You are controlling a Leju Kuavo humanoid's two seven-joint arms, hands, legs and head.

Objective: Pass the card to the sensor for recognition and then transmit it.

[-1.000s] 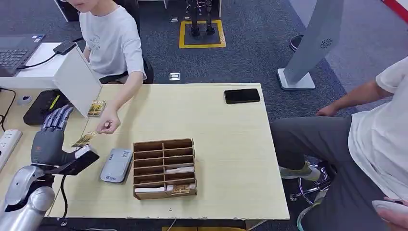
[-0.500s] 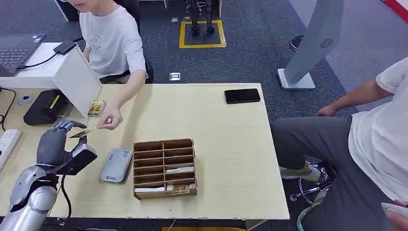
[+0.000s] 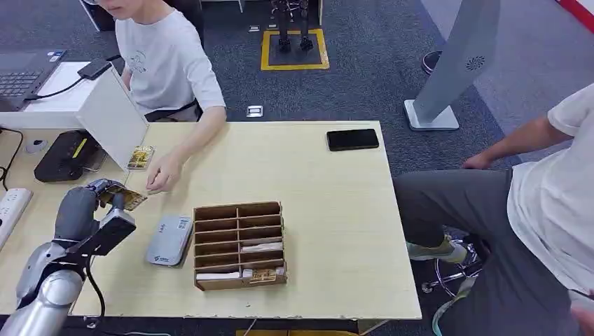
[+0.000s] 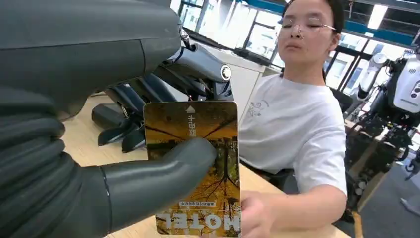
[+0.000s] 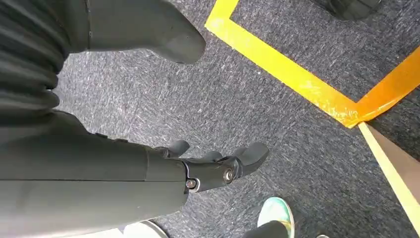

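My left hand (image 3: 83, 208) is raised over the table's left part and pinches a yellow-brown hotel card (image 3: 126, 198) between thumb and fingers. The left wrist view has the card (image 4: 220, 193) upright under my thumb (image 4: 163, 171), printed side showing. The grey card sensor (image 3: 169, 240) lies flat on the table just right of this hand, below the card's level. A seated person's hand (image 3: 161, 178) rests on the table close beside the card, apart from it. My right hand (image 5: 218, 166) hangs over the carpet with fingers apart, holding nothing.
A wooden slotted card box (image 3: 239, 245) with a few cards stands right of the sensor. A second card (image 3: 141, 157) lies by a white box (image 3: 112, 115). A black phone (image 3: 352, 139) lies at the far right. Another person (image 3: 546, 203) sits to the right.
The person brought the card to my left hand, whose fingers went from spread to closed on it. The person's hand then let go and drew back slightly.
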